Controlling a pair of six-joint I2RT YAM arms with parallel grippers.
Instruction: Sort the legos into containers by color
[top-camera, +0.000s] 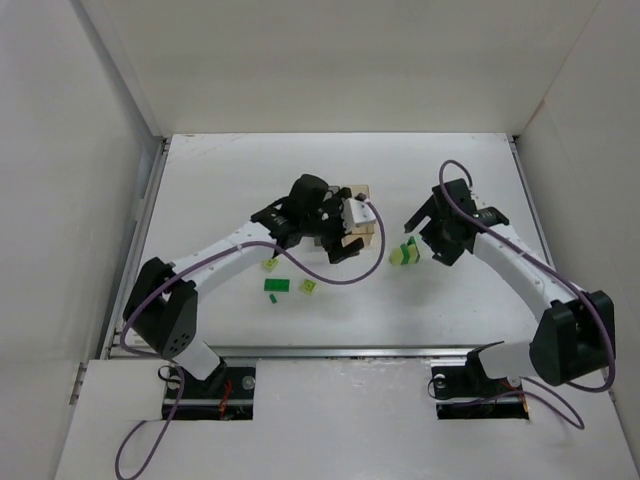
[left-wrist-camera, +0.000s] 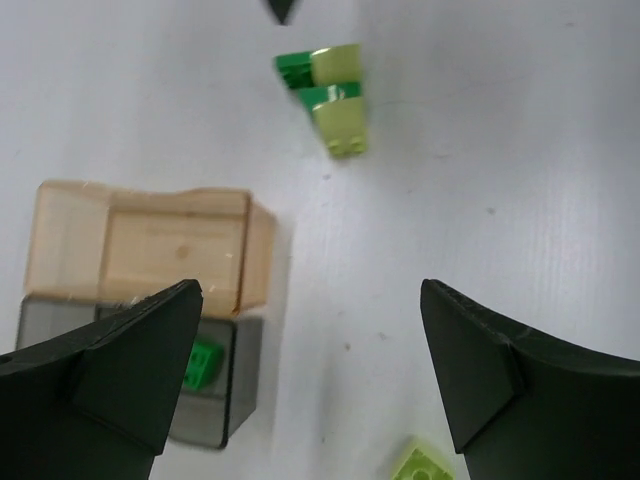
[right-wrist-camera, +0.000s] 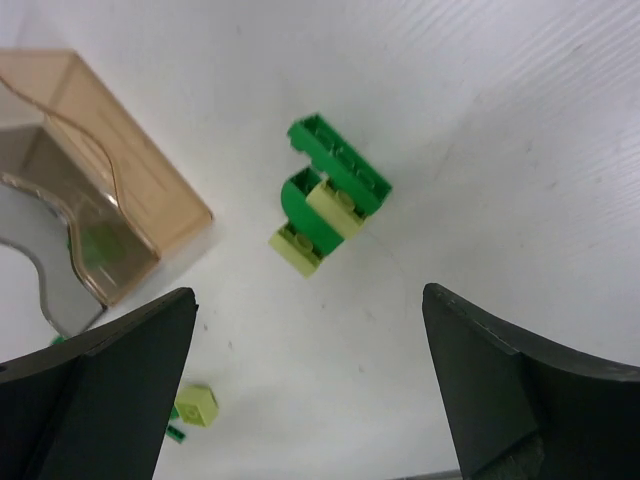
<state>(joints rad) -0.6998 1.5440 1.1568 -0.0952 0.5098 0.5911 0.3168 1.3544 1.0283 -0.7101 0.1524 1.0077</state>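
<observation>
Right gripper (right-wrist-camera: 308, 292) hung spread and empty above a clump of joined legos (right-wrist-camera: 325, 195), dark green and lime, on the table (right-wrist-camera: 520, 120) near the containers (right-wrist-camera: 130, 190) | left gripper (left-wrist-camera: 310, 290) spread, empty, by the grey bin (left-wrist-camera: 245, 380), a green brick (left-wrist-camera: 203, 362) inside | step: probably tackling the clump; next calls for gripping it and splitting the colours | no writing legible.
</observation>
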